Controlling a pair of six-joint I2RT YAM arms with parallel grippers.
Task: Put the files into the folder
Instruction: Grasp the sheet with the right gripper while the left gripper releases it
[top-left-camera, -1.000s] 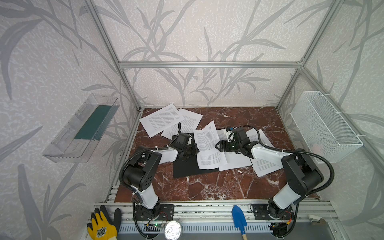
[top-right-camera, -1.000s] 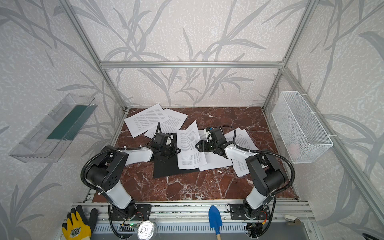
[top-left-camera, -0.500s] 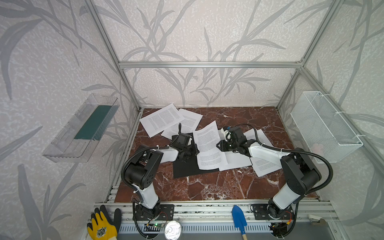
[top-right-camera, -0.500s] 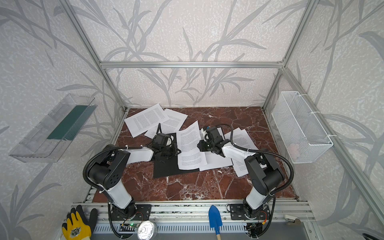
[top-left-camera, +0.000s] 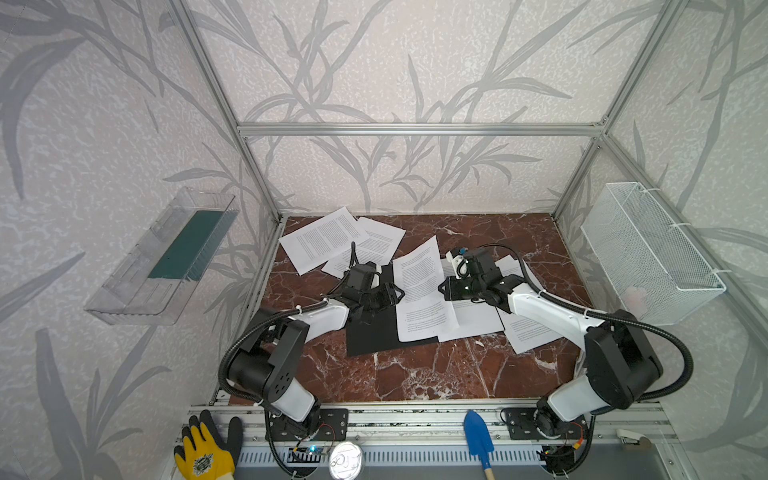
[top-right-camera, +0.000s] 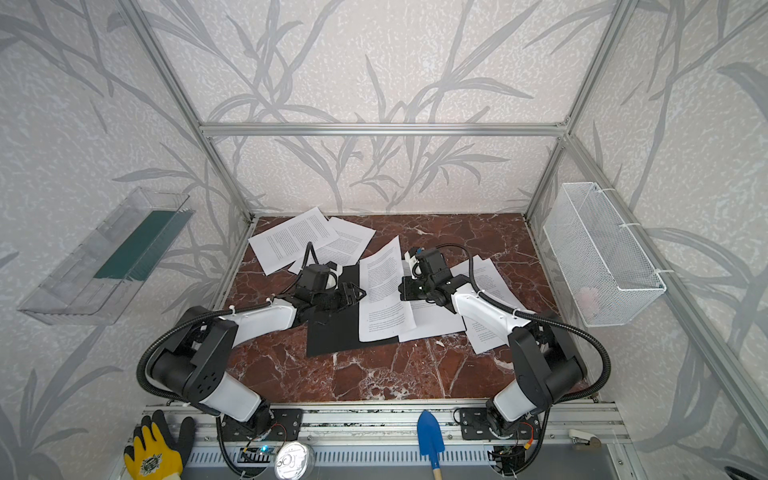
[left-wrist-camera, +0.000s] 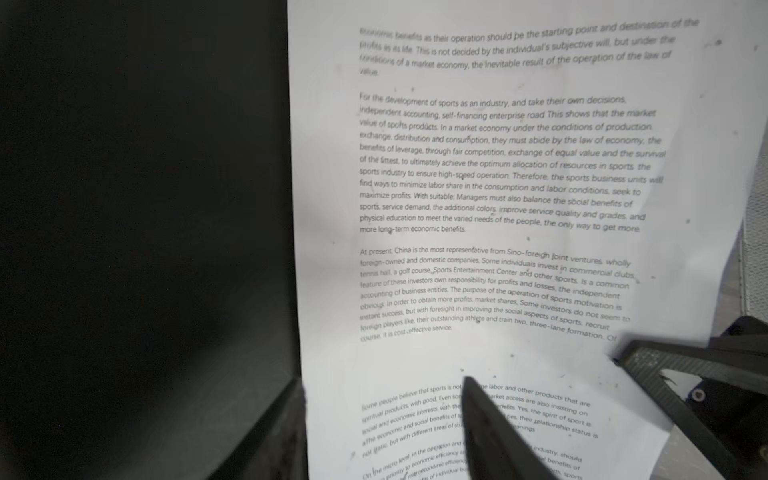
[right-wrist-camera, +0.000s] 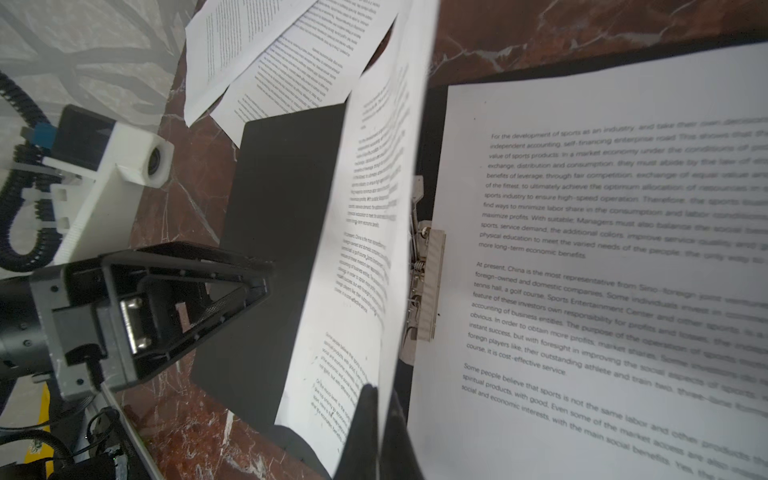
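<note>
**Workspace with the folder open.** You had the folder (top-left-camera: 372, 334) lying open near the middle of the marble table (top-left-camera: 415, 374). Its left cover was bare, and a printed sheet (right-wrist-camera: 602, 249) lay flat on its right half beside the metal clip (right-wrist-camera: 426, 286).

One of the files, the raised sheet (top-left-camera: 417, 286), stood curved on edge over the spine, directly between your two grippers.

- **Right gripper** (right-wrist-camera: 376, 401): clenched on the raised sheet's edge, with the paper pinched between its fingers.
- **Left gripper** (left-wrist-camera: 540, 368): released, fingers spread, over the bare cover just beside the raised sheet. Whether it touched the paper could not be told.

Two more files (top-left-camera: 328, 245) overlapped at the back left of the table, near the folder's far edge. Further sheets (top-left-camera: 530, 336) lay partly under your right arm (top-left-camera: 548, 305).

Off the table:
- a wire basket (top-left-camera: 648, 249) hung on the right wall;
- a clear tray (top-left-camera: 137, 291) on the left wall held a dark green panel (top-left-camera: 183, 245);
- a yellow glove (top-left-camera: 203, 457), a tin lid (top-left-camera: 345, 461) and a blue trowel (top-left-camera: 478, 432) lay along the front rail.
</note>
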